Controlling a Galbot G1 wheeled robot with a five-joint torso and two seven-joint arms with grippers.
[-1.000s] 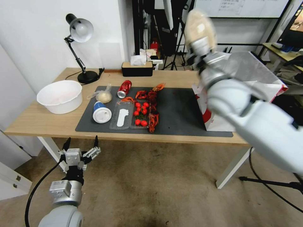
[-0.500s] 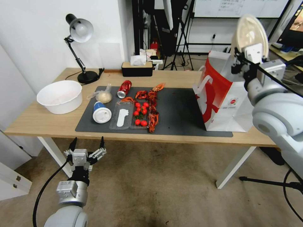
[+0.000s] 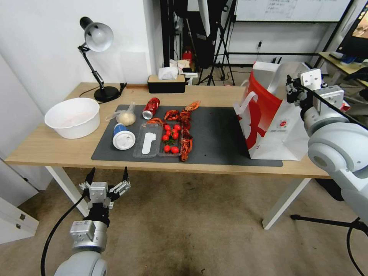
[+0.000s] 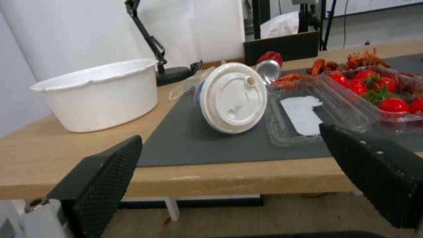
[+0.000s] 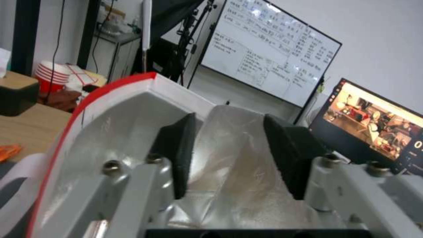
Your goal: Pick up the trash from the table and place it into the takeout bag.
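Fingers spread wide and holding nothing, the left gripper [image 3: 107, 176] is held out before the near edge of the table [image 3: 50, 147], a little above its top, in front of the blue cup with white lid [image 3: 123, 138], which lies on its side on the dark grey mat [image 3: 214, 134]. Just beside the cup sits a clear plastic tray [image 3: 147, 145] with cherry tomatoes [image 3: 171, 137] and crayfish shells [image 3: 185, 143]. Farther back lie the knotted clear bag [image 3: 125, 115] and crushed red can [image 3: 150, 107]. At the table's right end stands the takeout bag [image 3: 274, 122]; the right gripper [image 5: 229, 155] is at its open mouth, pads apart, empty, over the foil lining.
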